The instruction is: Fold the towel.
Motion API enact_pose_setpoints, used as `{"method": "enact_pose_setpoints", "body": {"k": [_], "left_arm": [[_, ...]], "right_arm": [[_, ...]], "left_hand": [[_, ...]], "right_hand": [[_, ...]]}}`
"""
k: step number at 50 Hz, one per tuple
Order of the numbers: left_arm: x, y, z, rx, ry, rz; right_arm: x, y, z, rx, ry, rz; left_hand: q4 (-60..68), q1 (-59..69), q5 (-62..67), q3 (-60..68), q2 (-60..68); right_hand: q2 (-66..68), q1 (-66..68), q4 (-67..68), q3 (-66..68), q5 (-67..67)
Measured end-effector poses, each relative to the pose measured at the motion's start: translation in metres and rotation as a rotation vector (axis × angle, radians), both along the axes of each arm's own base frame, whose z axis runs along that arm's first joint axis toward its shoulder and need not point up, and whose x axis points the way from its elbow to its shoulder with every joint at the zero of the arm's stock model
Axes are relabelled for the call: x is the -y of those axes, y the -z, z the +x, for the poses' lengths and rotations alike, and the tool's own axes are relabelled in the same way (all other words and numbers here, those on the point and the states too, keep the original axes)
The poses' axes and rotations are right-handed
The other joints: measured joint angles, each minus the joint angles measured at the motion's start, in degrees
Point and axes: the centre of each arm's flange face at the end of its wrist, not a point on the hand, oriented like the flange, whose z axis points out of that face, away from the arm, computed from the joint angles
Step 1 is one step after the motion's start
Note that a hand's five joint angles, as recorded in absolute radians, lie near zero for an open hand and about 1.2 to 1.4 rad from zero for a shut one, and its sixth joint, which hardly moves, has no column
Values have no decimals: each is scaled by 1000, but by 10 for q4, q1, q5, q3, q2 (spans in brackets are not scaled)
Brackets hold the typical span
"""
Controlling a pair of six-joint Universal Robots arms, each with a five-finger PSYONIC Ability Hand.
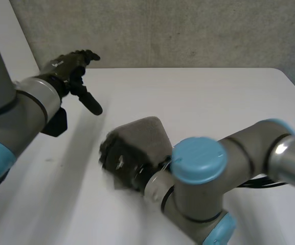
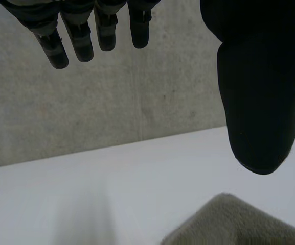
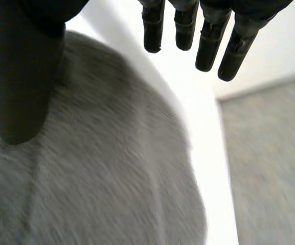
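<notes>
A grey towel (image 1: 146,133) lies flat in a small neat rectangle near the middle of the white table (image 1: 198,97). My right hand (image 1: 117,162) hovers over the towel's near left side, fingers straight and holding nothing. In the right wrist view the towel (image 3: 111,178) spreads under the palm of that hand (image 3: 19,76), whose fingers (image 3: 208,41) point past its edge. My left hand (image 1: 70,66) is raised at the table's far left, open and apart from the towel. Beyond the left hand's thumb (image 2: 259,92) a towel corner (image 2: 239,224) peeks in.
A grey concrete wall (image 1: 188,30) runs behind the table's far edge. Bare tabletop (image 2: 137,178) stretches between the left hand and the towel. The right arm's elbow (image 1: 198,168) rises above the table's near right part.
</notes>
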Motion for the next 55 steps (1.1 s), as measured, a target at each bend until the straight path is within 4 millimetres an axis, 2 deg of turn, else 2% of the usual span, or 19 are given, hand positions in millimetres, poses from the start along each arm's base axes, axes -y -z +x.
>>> {"method": "enact_pose_setpoints", "body": {"k": [1, 3, 6, 9, 12, 15, 18, 23, 26, 29, 33, 36, 38, 39, 41, 42, 44, 48, 55], "left_arm": [[1, 3, -1, 1, 1, 1], [4, 17, -5, 6, 9, 6], [6, 34, -11, 12, 21, 13], [6, 53, -19, 20, 41, 27], [1, 83, -31, 45, 74, 69], [-4, 104, -38, 67, 97, 104], [-12, 129, -44, 98, 120, 155], [-17, 149, -45, 130, 127, 203], [-17, 152, -44, 137, 122, 212], [-15, 145, -43, 133, 110, 196], [-10, 115, -42, 105, 93, 124], [-7, 73, -39, 70, 79, 23], [-7, 35, -34, 45, 64, -63], [-8, 26, -32, 39, 59, -82], [-11, -9, -22, 21, 32, -152], [-11, -16, -20, 19, 25, -163], [-15, -43, -8, 14, -11, -198], [-23, -70, 12, 37, -68, -184], [-32, -75, 29, 102, -106, -75]], "right_arm": [[4, -5, -2, 30, 21, 20], [28, -30, -15, 213, 137, 155], [54, -56, -34, 441, 251, 342], [73, -63, -49, 574, 331, 504], [89, -50, -60, 606, 431, 671], [96, -34, -63, 567, 486, 735], [102, -6, -62, 474, 539, 769], [106, 19, -58, 380, 577, 734], [107, 22, -56, 357, 591, 695], [109, 13, -55, 357, 602, 640], [112, -23, -57, 417, 602, 555], [111, -67, -64, 503, 600, 476], [108, -101, -72, 570, 605, 419], [106, -112, -75, 593, 608, 400], [102, -146, -89, 657, 625, 342], [101, -152, -92, 668, 630, 332], [98, -175, -109, 708, 661, 290], [98, -197, -135, 726, 732, 259], [105, -201, -158, 693, 814, 279]], "left_hand": [[0, 0, 0, 0, 0], [0, 0, 0, 0, 0], [0, 0, 0, 0, 0], [0, 0, 0, 0, 0], [0, 0, 0, 0, 0], [0, 0, 0, 0, 0], [0, 0, 0, 0, 0], [0, 0, 0, 0, 0], [0, 0, 0, 0, 0], [0, 0, 1, 0, 0], [0, 0, 1, 0, 0], [0, 0, 1, 0, 0], [0, 0, 1, 0, 0], [0, 0, 1, 0, 0], [0, 0, 1, 0, 0], [0, 0, 1, 0, 0], [0, 0, 1, 0, 0], [0, 0, 1, 0, 0], [0, 0, 1, 0, 0]], "right_hand": [[0, -2, 0, 0, 0], [0, -5, 0, 0, 0], [0, -5, 0, 0, 0], [0, -5, 0, 0, 0], [0, -6, 0, 0, 0], [0, -7, 0, 0, 0], [0, -7, 0, 0, 0], [0, -7, 0, 0, 0], [0, -7, 0, 0, 0], [0, -7, 0, 0, 0], [0, -7, 0, 0, 0], [0, -7, 0, 0, 0], [0, -7, 0, 0, 0], [0, -7, 0, 0, 0], [0, -7, 0, 0, 0], [0, -7, 0, 0, 0], [0, -7, 0, 0, 0], [0, -7, 0, 0, 0], [0, -7, 0, 0, 0]]}}
